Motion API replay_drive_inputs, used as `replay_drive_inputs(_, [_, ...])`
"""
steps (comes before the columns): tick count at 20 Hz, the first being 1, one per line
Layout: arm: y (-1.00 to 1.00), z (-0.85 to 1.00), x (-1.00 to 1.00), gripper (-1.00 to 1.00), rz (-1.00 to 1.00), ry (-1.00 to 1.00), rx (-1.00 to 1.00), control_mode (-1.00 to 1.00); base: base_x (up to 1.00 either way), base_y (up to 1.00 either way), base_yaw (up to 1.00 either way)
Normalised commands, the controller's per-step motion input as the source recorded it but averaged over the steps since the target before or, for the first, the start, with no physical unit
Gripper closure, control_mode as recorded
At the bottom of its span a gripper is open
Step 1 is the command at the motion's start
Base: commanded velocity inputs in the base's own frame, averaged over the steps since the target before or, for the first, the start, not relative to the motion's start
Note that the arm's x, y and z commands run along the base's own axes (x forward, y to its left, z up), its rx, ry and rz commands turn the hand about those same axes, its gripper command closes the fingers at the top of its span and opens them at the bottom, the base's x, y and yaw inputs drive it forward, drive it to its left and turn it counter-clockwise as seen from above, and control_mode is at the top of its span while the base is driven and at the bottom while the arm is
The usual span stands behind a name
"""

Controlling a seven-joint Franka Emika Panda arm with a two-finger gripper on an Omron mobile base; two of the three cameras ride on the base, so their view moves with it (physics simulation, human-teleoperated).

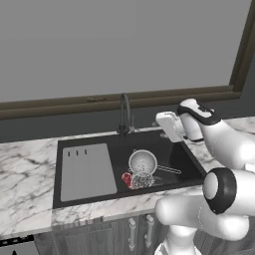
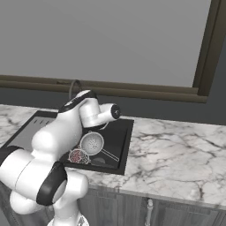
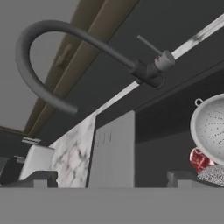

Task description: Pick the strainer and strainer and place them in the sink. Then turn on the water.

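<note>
Arm bent forward, gripper [image 3: 109, 177] level, fingers apart (nothing between).

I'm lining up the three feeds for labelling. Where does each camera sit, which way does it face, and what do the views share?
Left base view: behind the arm on its left, looking forward and down at the sink, faucet and both strainers; the white arm rises at lower right.
Right base view: behind on the right, same counter; the arm rises at lower left, covering part of the sink.
Hand view: on the hand, rolled, facing the faucet and grey slotted board; dark fingers at the bottom.
Shared: the deep strainer.
</note>
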Motion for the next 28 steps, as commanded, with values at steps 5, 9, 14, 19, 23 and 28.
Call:
replay_drive_inputs(5, [0.11, -0.27, 0.22, -1.00, -0.03, 0.00, 0.00, -1.00, 0.00, 0.00, 0.00])
replay_drive_inputs(9, [0.12, -0.19, 0.13, -1.00, -0.03, 0.00, 0.00, -1.00, 0.00, 0.00, 0.00])
replay_drive_inputs(14, [0.11, -0.08, 0.18, -1.00, -0.04, 0.00, 0.00, -1.00, 0.00, 0.00, 0.00])
replay_drive_inputs(19, [0.06, -0.15, 0.22, -1.00, -0.06, -0.01, 0.00, -1.00, 0.00, 0.00, 0.00])
replay_drive_inputs(23, [0.04, -0.19, 0.19, -1.00, -0.07, 0.00, 0.00, -1.00, 0.00, 0.00, 0.00])
replay_drive_inputs(28, [0.03, -0.11, 0.26, -1.00, -0.07, 0.00, 0.00, -1.00, 0.00, 0.00, 0.00])
